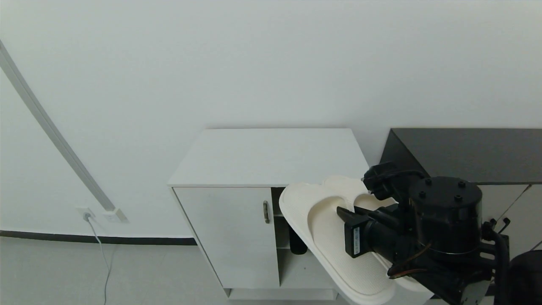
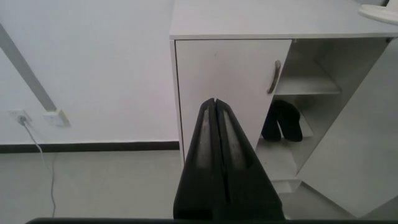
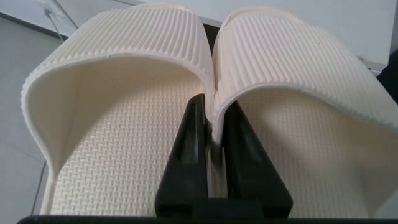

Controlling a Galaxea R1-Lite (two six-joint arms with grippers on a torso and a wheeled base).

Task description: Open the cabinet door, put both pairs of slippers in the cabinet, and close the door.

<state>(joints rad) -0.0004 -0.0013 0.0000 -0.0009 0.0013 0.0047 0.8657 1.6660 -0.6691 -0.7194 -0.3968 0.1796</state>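
Between the right fingers (image 3: 194,149) sits the pair of cream slippers (image 3: 118,137). The fingers are pinching the two inner sides of the slippers together, with one finger inside each slipper. Both slippers hang as one bundle. They stick out past the fingertips, toes first, and spread wide to both sides.

Past the toes is the cabinet (image 1: 266,156). Its right half is open. I think the toes are near the gap but not inside it yet.

Deep in the cabinet, well beyond the right fingers, the black slippers (image 2: 283,121) already stand on a shelf (image 2: 305,134). So the step now looks like putting the cream pair in.

To do it well, the pinch must be tight. Only a thin edge is held, so the slippers could slide out or swing. The bundle is wide, so it should line up with the open gap and miss the closed door (image 1: 226,233) and its handle (image 1: 266,212). A free spot on a shelf is best, not on top of the black pair. It is good to go in slowly, set the soles down flat, and only then let go.

Over in front of the closed door are the left fingers (image 2: 204,149). They are pressed together with nothing between them, well apart from both pairs of slippers.
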